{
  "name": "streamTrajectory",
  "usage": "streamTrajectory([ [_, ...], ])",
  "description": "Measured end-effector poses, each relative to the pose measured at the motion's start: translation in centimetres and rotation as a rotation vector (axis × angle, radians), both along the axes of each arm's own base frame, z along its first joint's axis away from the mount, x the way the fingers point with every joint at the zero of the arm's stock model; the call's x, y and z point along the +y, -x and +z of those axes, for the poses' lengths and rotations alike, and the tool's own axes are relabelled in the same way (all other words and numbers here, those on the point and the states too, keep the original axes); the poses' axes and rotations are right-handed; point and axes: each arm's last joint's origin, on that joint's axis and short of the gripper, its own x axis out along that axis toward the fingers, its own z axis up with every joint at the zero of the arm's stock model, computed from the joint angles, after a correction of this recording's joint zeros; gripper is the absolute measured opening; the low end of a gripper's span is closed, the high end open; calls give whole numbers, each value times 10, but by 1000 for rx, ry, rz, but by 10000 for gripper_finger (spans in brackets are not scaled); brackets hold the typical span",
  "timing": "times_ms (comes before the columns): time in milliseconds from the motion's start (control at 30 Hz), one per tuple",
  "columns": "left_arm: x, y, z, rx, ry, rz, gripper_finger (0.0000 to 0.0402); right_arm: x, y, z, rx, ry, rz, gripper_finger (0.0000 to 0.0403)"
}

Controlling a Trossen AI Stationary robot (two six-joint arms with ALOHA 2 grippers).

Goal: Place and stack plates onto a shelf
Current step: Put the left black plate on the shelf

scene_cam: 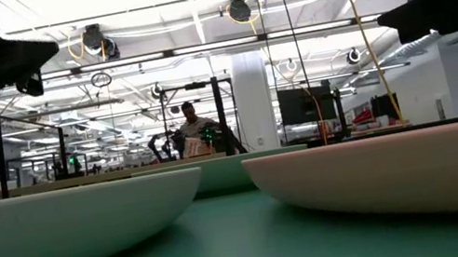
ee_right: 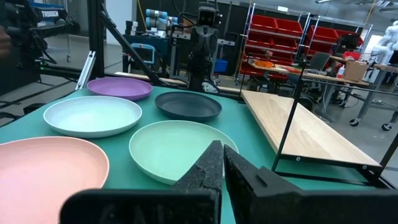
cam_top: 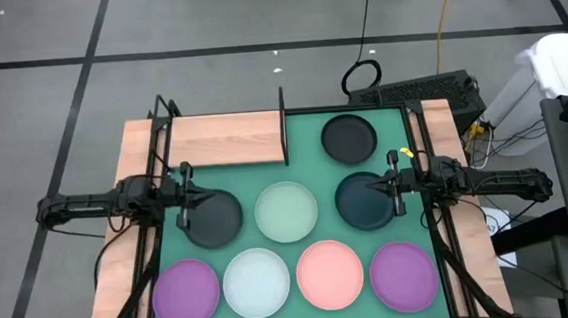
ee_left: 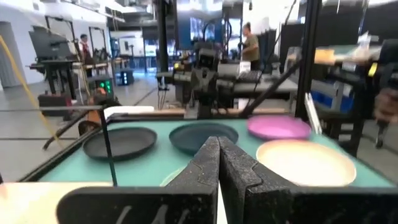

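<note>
Plates (cam_top: 287, 211) on mat, low view cropped.

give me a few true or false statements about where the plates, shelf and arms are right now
1. The shelf holds no plates. True.
2. Both purple plates sit at the ends of the near row. True; one on the left, one on the right.
3. The right gripper holds the pink plate. False; its jaws are shut on nothing, above a dark teal plate.
4. The pale green plate is stacked on a black plate. False; it lies alone on the green mat.
5. The left gripper has its jaws shut. True.
</note>
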Motion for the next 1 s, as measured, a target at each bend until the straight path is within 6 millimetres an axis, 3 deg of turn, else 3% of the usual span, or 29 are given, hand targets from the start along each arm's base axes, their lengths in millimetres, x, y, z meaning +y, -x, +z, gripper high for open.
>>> streamTrajectory([
  [133,0,-1,11,-33,12,-2,3,0,0,0,0,0,0,0],
  [600,0,-16,86,141,-15,1,3,0,0,0,0,-10,-3,0],
  [1000,0,-7,146,189,35,1,3,0,0,0,3,-165,-8,0],
])
